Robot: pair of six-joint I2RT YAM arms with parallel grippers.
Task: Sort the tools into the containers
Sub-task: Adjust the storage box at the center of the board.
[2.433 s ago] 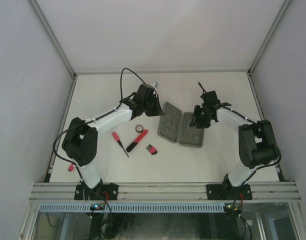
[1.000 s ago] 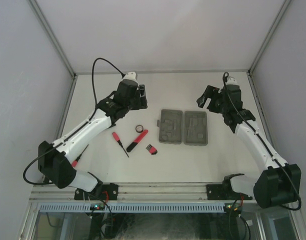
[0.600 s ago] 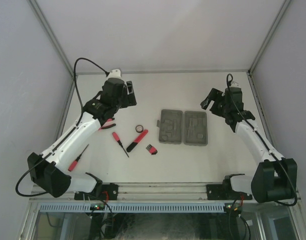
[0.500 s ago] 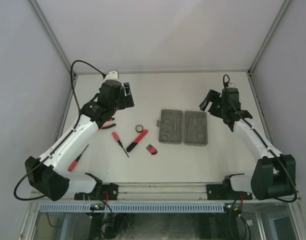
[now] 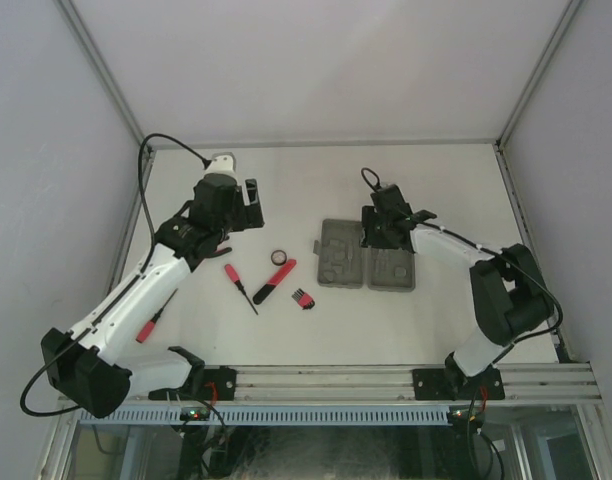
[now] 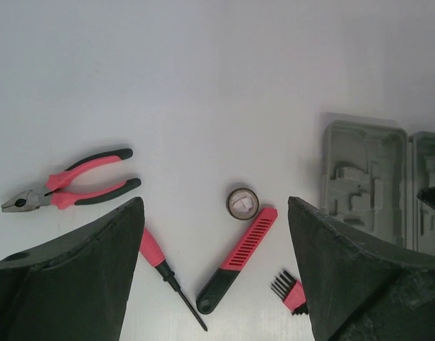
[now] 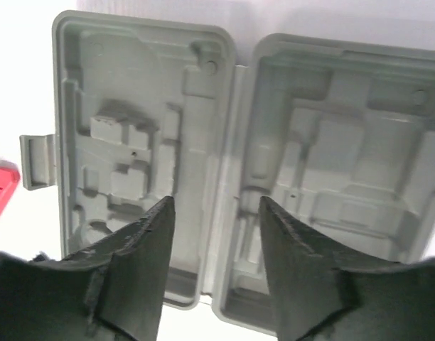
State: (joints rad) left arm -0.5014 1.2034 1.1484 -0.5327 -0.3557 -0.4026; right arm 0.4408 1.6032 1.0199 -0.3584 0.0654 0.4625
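The grey tool case [image 5: 366, 256] lies open at mid-table, both moulded halves [image 7: 136, 135] empty. My right gripper [image 7: 216, 204] hovers open over its hinge, nothing between the fingers; it also shows from above [image 5: 379, 230]. Left of the case lie a black ring [image 6: 242, 203], a longer red-black tool [image 6: 235, 258], a short red-handled screwdriver [image 6: 160, 266] and a hex key set [image 6: 291, 291]. Red-handled pliers [image 6: 67, 182] lie further left. My left gripper [image 6: 214, 206] hangs wide open high above these tools, empty.
A thin red-handled screwdriver [image 5: 146, 327] peeks out beside the left arm near the table's left edge. Enclosure walls and a metal frame ring the white table [image 5: 386, 180]. The left arm stretches over the table's left side.
My right gripper swung in from the back right to over the open case and its jaws narrowed. My left gripper drew back leftward and opened wider.
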